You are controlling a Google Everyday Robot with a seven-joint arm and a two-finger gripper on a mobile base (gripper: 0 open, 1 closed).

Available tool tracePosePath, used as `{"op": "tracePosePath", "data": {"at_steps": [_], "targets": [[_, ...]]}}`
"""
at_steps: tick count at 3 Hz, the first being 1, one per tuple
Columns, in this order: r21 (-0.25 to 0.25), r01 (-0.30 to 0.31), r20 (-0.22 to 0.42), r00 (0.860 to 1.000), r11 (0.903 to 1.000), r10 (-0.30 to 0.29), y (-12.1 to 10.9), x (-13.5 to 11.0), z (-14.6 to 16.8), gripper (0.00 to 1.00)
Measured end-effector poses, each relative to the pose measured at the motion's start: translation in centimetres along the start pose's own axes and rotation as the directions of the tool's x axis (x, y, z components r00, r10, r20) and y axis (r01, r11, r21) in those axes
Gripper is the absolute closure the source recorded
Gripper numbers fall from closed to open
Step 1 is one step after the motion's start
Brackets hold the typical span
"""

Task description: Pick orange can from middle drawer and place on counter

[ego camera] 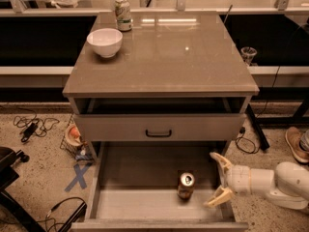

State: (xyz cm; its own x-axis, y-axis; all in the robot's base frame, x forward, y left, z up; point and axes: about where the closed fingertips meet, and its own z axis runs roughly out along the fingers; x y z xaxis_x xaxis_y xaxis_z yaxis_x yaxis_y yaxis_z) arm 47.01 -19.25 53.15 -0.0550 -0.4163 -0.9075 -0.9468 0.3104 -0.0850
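The orange can (186, 185) stands upright on the floor of the open middle drawer (140, 202), right of centre, its silver top facing up. My gripper (216, 180) comes in from the right on a white arm and sits over the drawer's right side, just right of the can and apart from it. Its two cream fingers (220, 161) are spread open and hold nothing. The counter (164, 57) is the glossy grey-brown top of the cabinet above.
A white bowl (105, 42) and a green-and-white can (123, 14) stand at the counter's back left. A drawer front with a black handle (158, 133) juts out above the middle drawer. Cables (34, 127) and a blue tape cross (78, 177) lie on the floor at left.
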Motion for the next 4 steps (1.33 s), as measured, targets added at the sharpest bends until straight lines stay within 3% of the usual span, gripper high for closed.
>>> {"op": "tracePosePath", "data": {"at_steps": [2, 3, 4], "targets": [[-0.058, -0.023, 0.076, 0.997, 0.9981, 0.027, 0.1, 3.1, 5.6, 0.00], [-0.083, -0.035, 0.063, 0.997, 0.9959, 0.040, -0.1, 4.4, 7.6, 0.00], [-0.115, -0.032, 0.028, 0.999, 0.9928, 0.036, -0.1, 5.5, 9.1, 0.18]]}}
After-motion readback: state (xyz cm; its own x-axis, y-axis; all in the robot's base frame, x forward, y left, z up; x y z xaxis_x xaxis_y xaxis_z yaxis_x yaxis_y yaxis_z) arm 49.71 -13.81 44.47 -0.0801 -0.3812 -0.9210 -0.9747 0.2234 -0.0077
